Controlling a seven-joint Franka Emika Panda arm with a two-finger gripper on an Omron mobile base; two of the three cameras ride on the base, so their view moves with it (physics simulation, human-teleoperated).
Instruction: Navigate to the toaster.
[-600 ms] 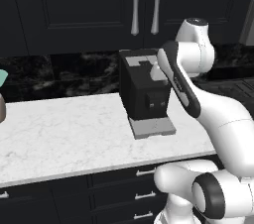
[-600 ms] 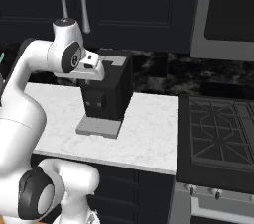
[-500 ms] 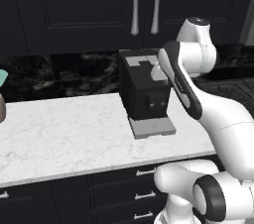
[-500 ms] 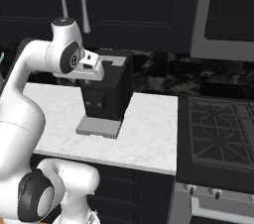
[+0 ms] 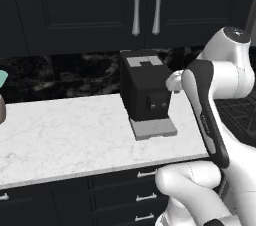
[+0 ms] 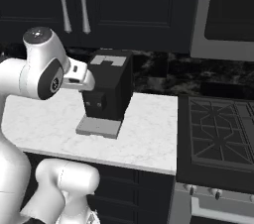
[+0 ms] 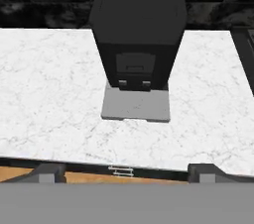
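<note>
Where the toaster stands I cannot tell from here. What the robot faces is a tall black coffee machine [image 5: 145, 92], set on the white marble counter [image 5: 65, 130] toward its right end, back close to the dark veined backsplash [image 5: 80, 72]. A flat grey drip tray [image 5: 152, 128] juts from the machine's foot toward the counter's front edge, and a grey panel sits on its top. In the hand view the gripper [image 7: 129, 172] hangs above the counter's near edge, pointed at the machine's front; its two dark fingertips [image 7: 49, 171] sit far apart at the bottom, spread wide with nothing between them. The white arm [image 5: 220, 75] bends up just to the right of the machine, the wrist near its upper side. Above, dark cabinet doors carry two long silver handles [image 5: 136, 5]. Below the counter run dark drawers with small metal pulls [image 5: 147, 173]. To the right of the counter lies a black gas stove [image 6: 218, 134] with grates, and a grey-framed appliance [image 6: 198, 15] hangs over it. At the far left edge a teal object [image 5: 2, 77] peeks in.
</note>
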